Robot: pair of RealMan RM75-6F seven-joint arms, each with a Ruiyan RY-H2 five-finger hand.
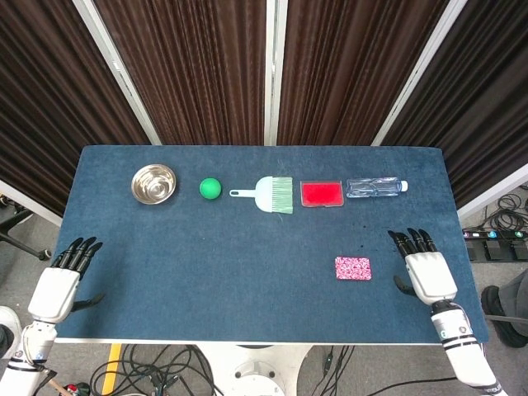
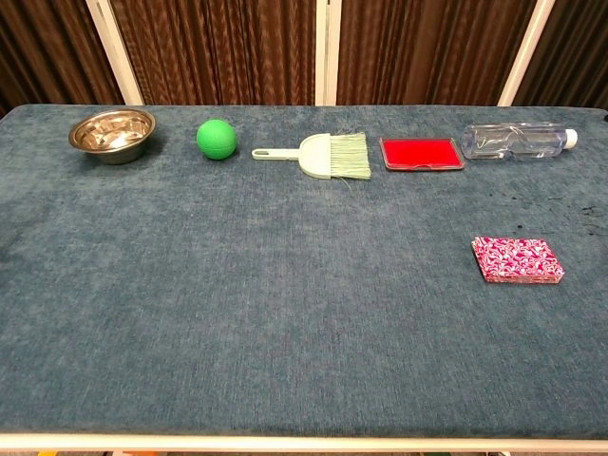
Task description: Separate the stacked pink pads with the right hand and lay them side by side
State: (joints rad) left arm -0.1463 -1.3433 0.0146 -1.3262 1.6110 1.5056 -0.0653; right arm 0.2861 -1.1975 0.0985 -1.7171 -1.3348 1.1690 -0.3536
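Right hand point(image 1: 426, 271), empty with fingers spread, hovers over the desk point(image 1: 247, 247) at lower right of the head view, just right of the stacked pink pads point(image 1: 353, 268). Left hand point(image 1: 59, 280) hangs open at lower left. Best approach: come in low, pinch only the top pad's edge, lift it, lay it alongside.

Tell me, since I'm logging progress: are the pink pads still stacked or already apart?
Stacked: the pink pads lie as one pile, layered edges showing; right hand beside them.
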